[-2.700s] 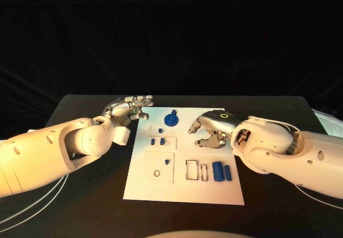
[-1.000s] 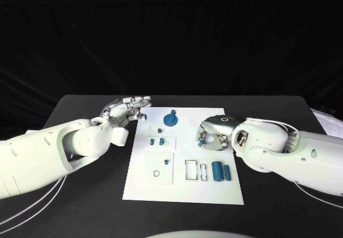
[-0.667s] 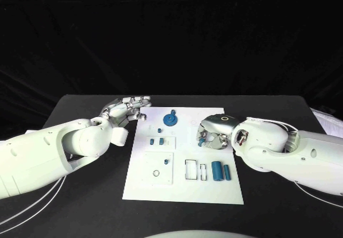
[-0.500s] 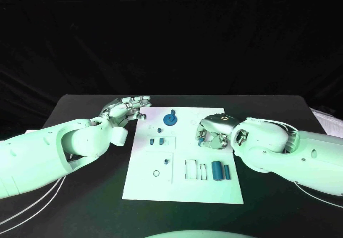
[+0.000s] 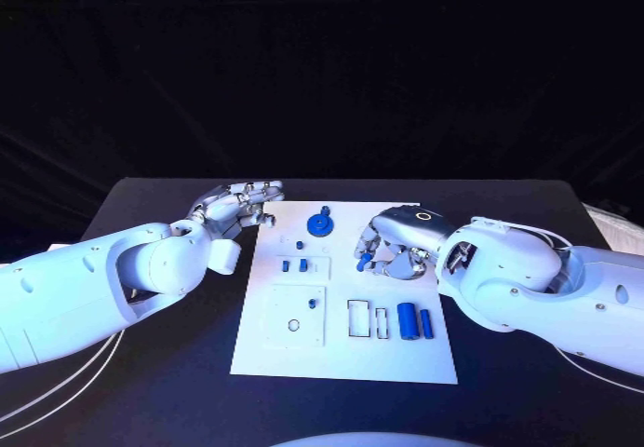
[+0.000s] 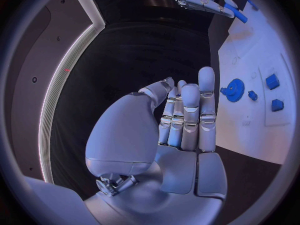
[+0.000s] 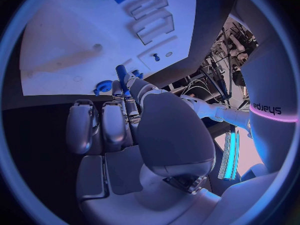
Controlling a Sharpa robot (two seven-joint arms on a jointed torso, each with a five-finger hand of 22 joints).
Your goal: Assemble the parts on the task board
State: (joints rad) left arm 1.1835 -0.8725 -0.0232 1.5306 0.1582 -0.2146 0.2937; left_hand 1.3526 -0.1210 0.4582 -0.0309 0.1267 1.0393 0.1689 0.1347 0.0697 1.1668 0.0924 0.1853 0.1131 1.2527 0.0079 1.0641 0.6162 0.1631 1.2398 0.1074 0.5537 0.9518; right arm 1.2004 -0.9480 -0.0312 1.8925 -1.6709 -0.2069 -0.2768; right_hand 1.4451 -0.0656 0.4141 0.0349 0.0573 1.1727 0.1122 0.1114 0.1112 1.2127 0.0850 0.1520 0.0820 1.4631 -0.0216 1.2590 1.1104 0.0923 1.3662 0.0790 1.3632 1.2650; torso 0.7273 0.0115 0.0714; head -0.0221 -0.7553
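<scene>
1 task board (image 5: 346, 358), 2 cylinders (image 5: 415, 321), R robot hand (image 5: 392, 244) w/ 1 peg (image 5: 362, 263)

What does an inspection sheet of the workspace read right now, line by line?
Surface: black table, bare around the board.
Job's things: white task board; blue gear at its far edge; two blue cylinders lying beside rectangular slots; small blue pegs standing in a raised block.
Clutter: nothing seen.
Hands: right hand pinches a small blue part above the board; left hand holds nothing, fingers apart.
Cables: white cables below the left arm.
Surroundings: black backdrop.
</scene>
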